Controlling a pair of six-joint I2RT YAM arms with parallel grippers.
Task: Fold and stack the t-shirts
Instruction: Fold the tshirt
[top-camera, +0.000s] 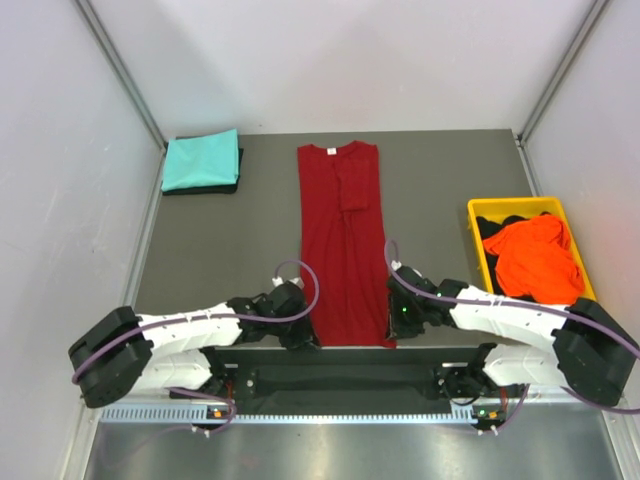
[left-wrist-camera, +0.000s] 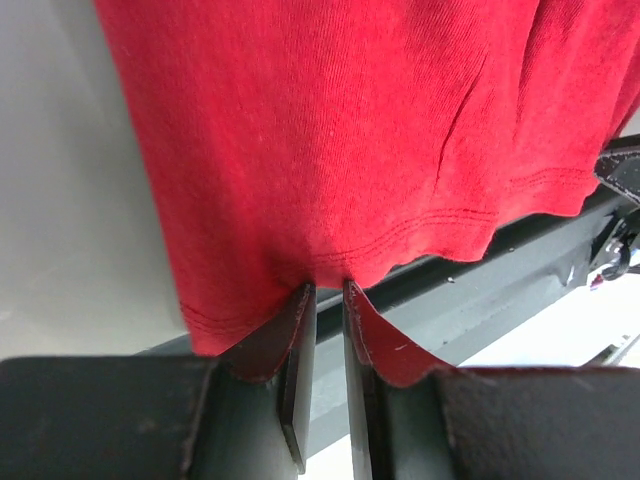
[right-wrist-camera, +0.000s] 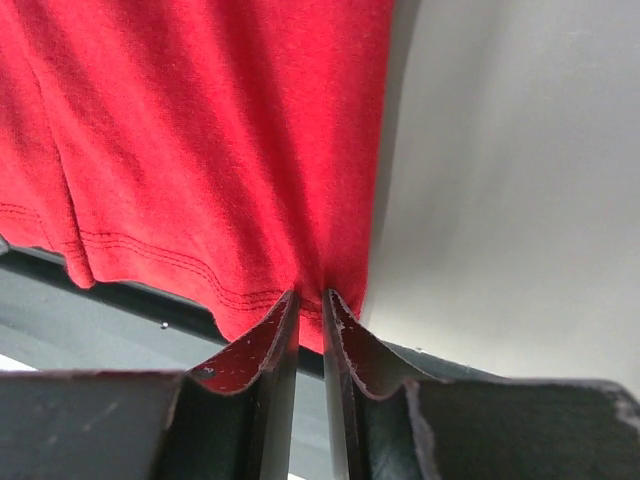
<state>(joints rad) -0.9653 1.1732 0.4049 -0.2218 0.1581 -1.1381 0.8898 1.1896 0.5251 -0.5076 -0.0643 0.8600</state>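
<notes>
The dark red t-shirt (top-camera: 340, 240) lies folded into a long narrow strip down the middle of the table, collar at the far end. Its hem hangs at the near edge. My left gripper (top-camera: 305, 335) pinches the hem's left corner; in the left wrist view the cloth (left-wrist-camera: 350, 130) puckers into the gripper's tips (left-wrist-camera: 327, 285). My right gripper (top-camera: 393, 318) pinches the hem's right corner, where the shirt (right-wrist-camera: 200, 130) creases into the nearly closed gripper (right-wrist-camera: 308, 295). A folded teal t-shirt (top-camera: 202, 158) lies on a black one (top-camera: 200, 189) at the far left.
A yellow bin (top-camera: 475, 235) stands at the right edge. It holds a crumpled orange t-shirt (top-camera: 535, 262) over dark cloth (top-camera: 495, 225). White walls close in the table on the left, right and far sides. The dark mounting rail (top-camera: 340, 375) runs along the near edge.
</notes>
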